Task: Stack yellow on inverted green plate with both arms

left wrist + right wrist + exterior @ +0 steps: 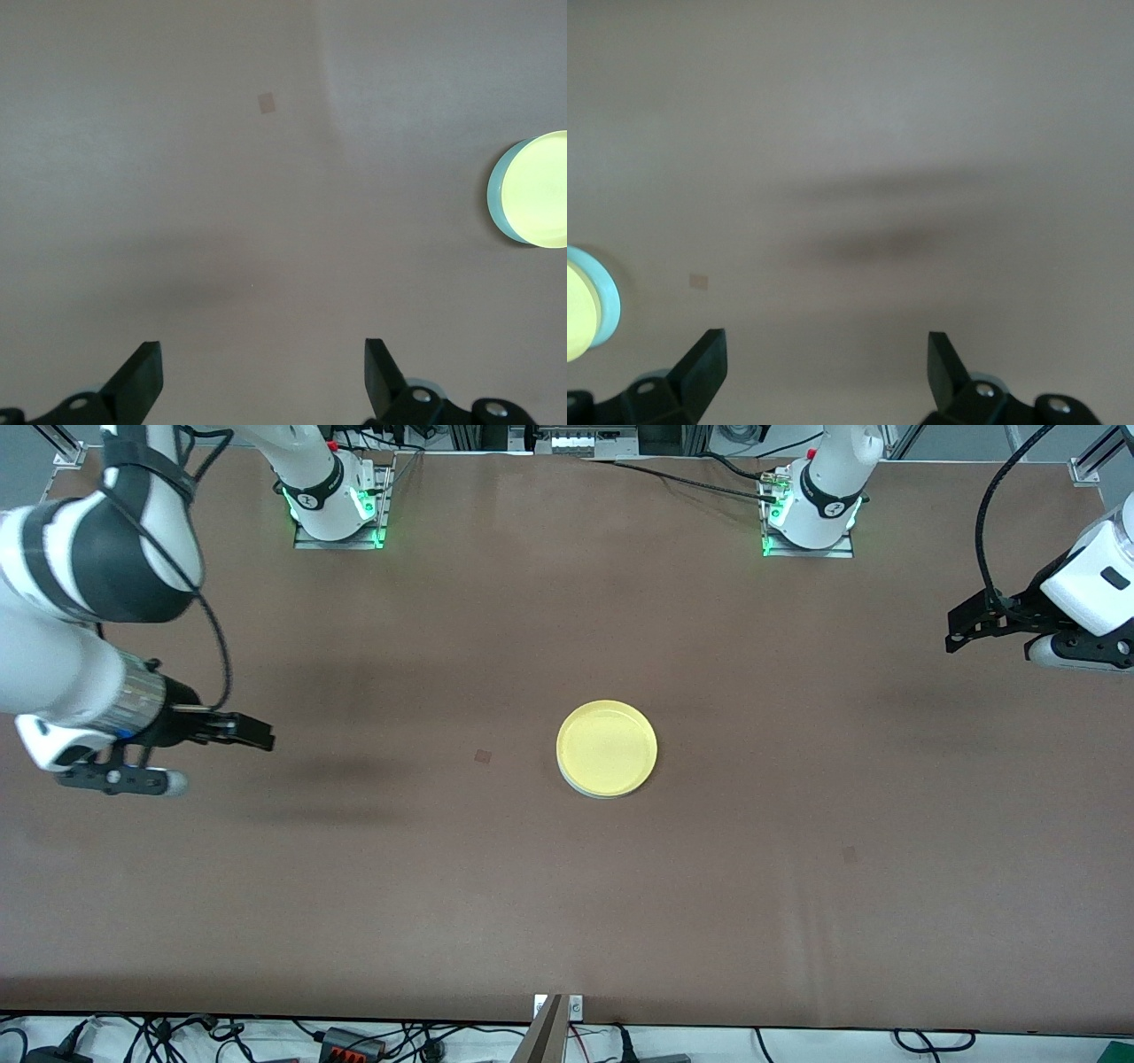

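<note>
Near mid-table: yellow [607, 746] sitting on the green plate [595, 790], only a thin pale sliver of the latter peeking out along the edge closest to the front camera. Stack apparently complete, rims nearly aligned. Probably light, rigid and smooth, so prone to sliding; best gripped at the raised rim, if any nudge is needed. Farther up, over bare table [797, 886] at the right arm's end: right gripper [257, 732], fingers spread wide, pinching nothing, well apart from the stack. Over the left arm's end: left gripper [959, 626], likewise spread and empty, well clear. Left arm apparently waiting, right arm moving.
</note>
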### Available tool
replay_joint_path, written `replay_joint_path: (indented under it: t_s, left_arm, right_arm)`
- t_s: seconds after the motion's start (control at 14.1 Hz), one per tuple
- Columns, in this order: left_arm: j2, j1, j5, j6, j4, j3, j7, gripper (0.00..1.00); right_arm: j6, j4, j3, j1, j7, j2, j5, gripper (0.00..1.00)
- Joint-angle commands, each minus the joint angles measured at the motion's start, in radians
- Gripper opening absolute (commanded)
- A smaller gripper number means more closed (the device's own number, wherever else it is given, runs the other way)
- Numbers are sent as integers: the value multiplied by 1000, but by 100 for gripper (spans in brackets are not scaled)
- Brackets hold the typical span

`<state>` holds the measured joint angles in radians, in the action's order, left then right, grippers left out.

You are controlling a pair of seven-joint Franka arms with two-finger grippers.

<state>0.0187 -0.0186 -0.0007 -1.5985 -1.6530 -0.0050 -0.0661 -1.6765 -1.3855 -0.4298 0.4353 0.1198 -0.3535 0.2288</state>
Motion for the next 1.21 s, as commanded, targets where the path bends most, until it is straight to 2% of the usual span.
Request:
replay_joint_path:
  t_s: [0.0,0.07,0.21,0.28,0.36,0.5,0.71,1.07,1.14]
  left_arm:
    - [-13,5,2,22,30,-9,5,100]
    - [-13,5,2,22,30,-7,5,100]
    - [-13,3,2,22,30,-7,5,100]
    - [-13,3,2,22,30,-9,5,100]
    - [-13,3,2,22,30,-9,5,100]
    - [-13,3,2,22,30,-7,3,100]
    - [-13,3,2,23,30,-9,3,100]
    - [-13,3,2,23,30,-9,3,100]
    - [-13,3,2,23,30,-9,2,100]
  right_arm:
    - [18,17,66,-90,-19,43,-28,100]
    - [18,20,110,-131,-20,50,-70,100]
    - [35,58,244,-246,-28,76,-188,100]
    - [41,59,300,-306,-41,91,-201,100]
    - [41,56,330,-346,-49,106,-203,100]
    - [43,46,339,-388,-95,128,-203,100]
    - [63,42,396,-480,-175,153,-203,100]
    - [87,37,388,-484,-203,185,-235,100]
    - [125,28,388,-484,-190,188,-236,100]
